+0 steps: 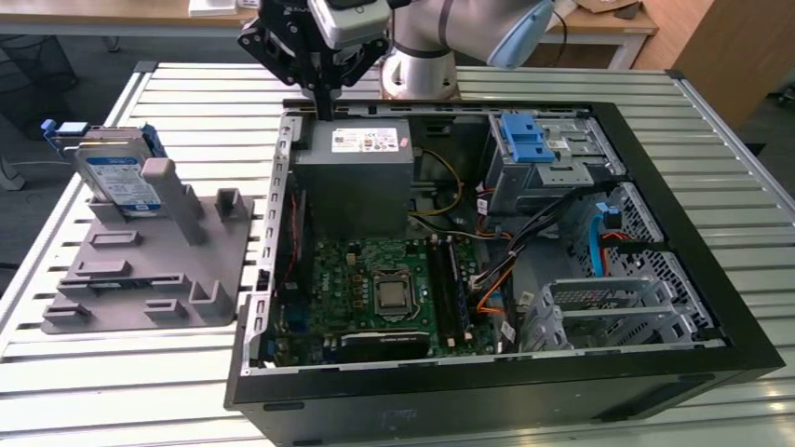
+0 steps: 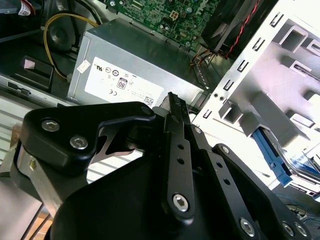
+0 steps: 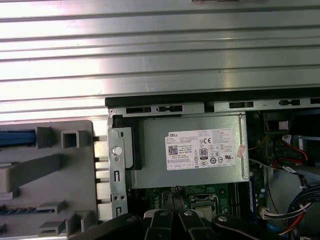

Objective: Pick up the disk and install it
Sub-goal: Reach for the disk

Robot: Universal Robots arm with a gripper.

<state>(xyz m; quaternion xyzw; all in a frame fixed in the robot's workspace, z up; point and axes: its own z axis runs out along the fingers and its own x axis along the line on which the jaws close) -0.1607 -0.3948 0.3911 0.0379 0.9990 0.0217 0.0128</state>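
- The fingers [image 1: 326,104] hang pointing down over the far wall of the open computer case [image 1: 695,363], at the corner where the grey power supply [image 1: 360,163] sits
- In the exterior view they narrow to a single thin black tip. In the second wrist view they [image 2: 175,125] seem pressed together with nothing between them, so they look closed and empty
- The disk [image 1: 118,177] is outside the case, off its wall on the exterior view's left. It stands upright in a slot of a grey moulded holder [image 1: 149,270], with its white-and-blue label showing and its blue carrier [image 1: 149,140] framing it
- The disk is well apart from the fingers, with the corner of the case between them
- The holder lies flat on the slatted metal bench [image 1: 125,372], just beside the case
- Inside the case, the green motherboard [image 1: 372,279] lies next to the power supply
- In the first wrist view the power supply [image 3: 190,150] lies close under the fingers [image 3: 167,220], white sticker facing up
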